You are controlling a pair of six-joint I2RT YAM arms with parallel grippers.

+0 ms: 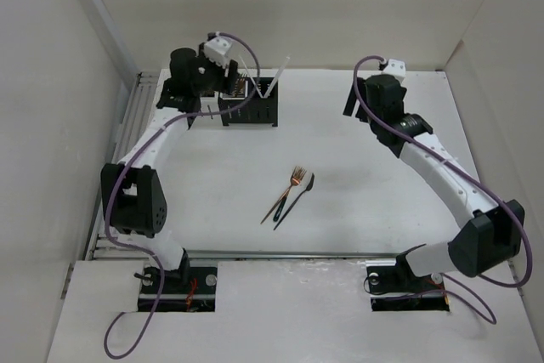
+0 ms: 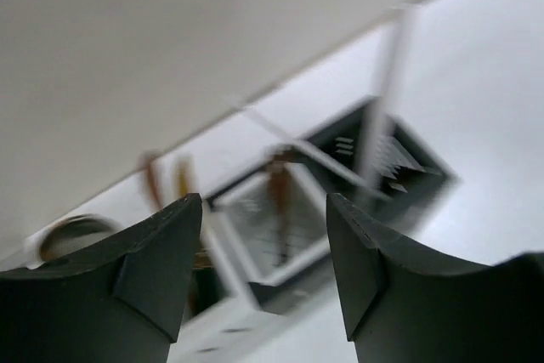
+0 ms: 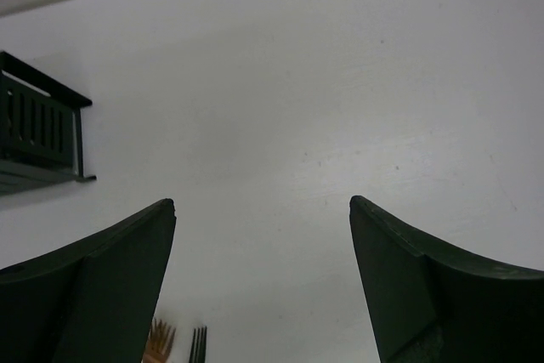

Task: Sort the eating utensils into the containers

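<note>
the white worktop (image 1: 365,227) fills the middle of the top view. the left arm (image 1: 149,144) stretches to the far left corner, and the right arm (image 1: 433,163) bends toward the far right side, well apart from the caddies.

the containers (image 1: 251,110) stand in a row at the far left of the worktop. one black caddy is plain in the top view, while the rest of the row is mostly hidden under the left arm. the left wrist view is blurred but shows a white caddy (image 2: 293,263) beside a black caddy (image 2: 416,178).

the left tool (image 2: 263,206) hangs above the row, its jaws parted with nothing between them. the right tool (image 3: 263,203) is spread wide over bare worktop and holds nothing. a black caddy shows at the left edge of its view.

two white sticks (image 1: 277,74) lean out of the black caddy in a V, one toward the far left and one toward the far right. a copper utensil (image 2: 279,201) stands upright in the white caddy; its type is too blurred to tell. a copper fork (image 1: 287,193) and a dark fork (image 1: 297,195) lie side by side, touching or nearly so, near the middle of the worktop, heads toward the far side, well apart from the containers.
</note>
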